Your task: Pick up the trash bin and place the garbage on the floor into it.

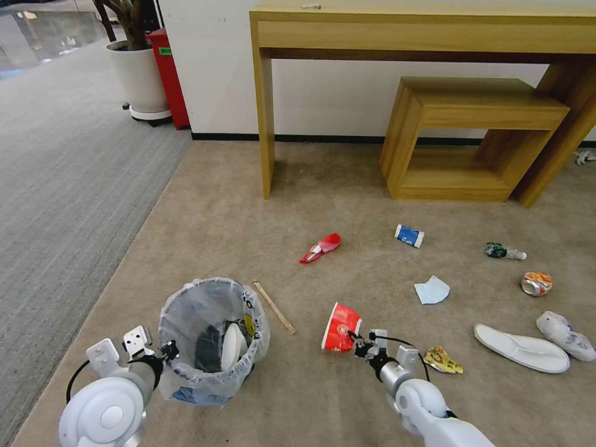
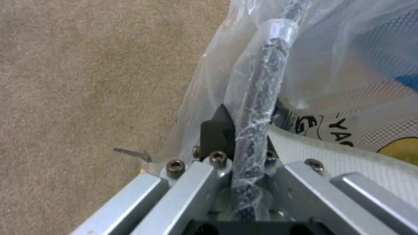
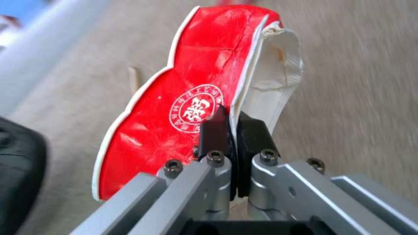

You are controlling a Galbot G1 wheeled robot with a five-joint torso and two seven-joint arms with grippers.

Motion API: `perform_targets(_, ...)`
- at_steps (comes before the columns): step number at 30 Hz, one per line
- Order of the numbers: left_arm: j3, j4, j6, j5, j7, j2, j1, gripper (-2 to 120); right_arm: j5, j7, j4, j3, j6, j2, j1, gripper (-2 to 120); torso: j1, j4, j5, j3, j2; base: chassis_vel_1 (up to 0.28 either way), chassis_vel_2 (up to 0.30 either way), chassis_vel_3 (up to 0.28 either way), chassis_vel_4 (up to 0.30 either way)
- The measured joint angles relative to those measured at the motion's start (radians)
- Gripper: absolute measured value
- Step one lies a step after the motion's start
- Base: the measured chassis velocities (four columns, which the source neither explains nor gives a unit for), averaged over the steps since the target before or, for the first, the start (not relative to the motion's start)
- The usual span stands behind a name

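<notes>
The trash bin (image 1: 211,338), lined with a crinkled white bag, is at the lower left of the head view. My left gripper (image 1: 169,351) is shut on the bin's rim (image 2: 257,107), one finger outside and one inside. A white object lies inside the bin. My right gripper (image 1: 355,341) is shut on the wall of a crushed red cup (image 1: 340,327), held just right of the bin. The pads (image 3: 215,130) pinch the cup (image 3: 183,98). Garbage lies on the beige floor (image 1: 372,397): a red and white wrapper, a stick (image 1: 274,307), a yellow wrapper (image 1: 442,360).
Farther right lie a blue-white cup (image 1: 409,235), a blue mask (image 1: 431,290), a small bottle (image 1: 504,251), an orange can (image 1: 536,284), a white slipper and a crumpled whitish plastic bag. A wooden desk (image 1: 397,37) with a low shelf (image 1: 465,139) stands at the wall. Grey ribbed carpet (image 1: 68,180) lies left.
</notes>
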Motion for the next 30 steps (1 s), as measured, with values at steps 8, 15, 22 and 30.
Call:
perform_targets(8,0.016,0.013,0.002,0.014,0.007,0.001,-0.002,0,-0.073,-0.231,-0.007,0.018,0.179,-0.039,-0.016,0,0.000,0.0000,0.0000,0.000,0.000,0.000,0.000,0.000,0.000)
perform_targets(15,0.033,0.030,0.006,0.029,0.016,0.002,-0.007,0,-0.136,-0.417,-0.013,0.037,0.287,-0.058,-0.022,0,0.000,0.0001,0.0000,0.000,0.000,0.000,0.000,0.000,0.000)
perform_targets(22,0.053,0.041,0.008,0.043,0.022,0.007,-0.012,0,-0.219,-0.529,0.004,0.062,0.352,-0.080,-0.019,0,0.000,0.0001,0.0001,0.000,0.000,0.000,0.000,0.000,0.000)
perform_targets(30,0.095,0.062,0.010,0.073,0.033,0.018,-0.018,0,-0.269,-0.637,0.111,0.088,0.374,-0.148,-0.028,0,0.000,0.0001,-0.0001,0.000,0.000,0.000,0.000,0.000,0.000)
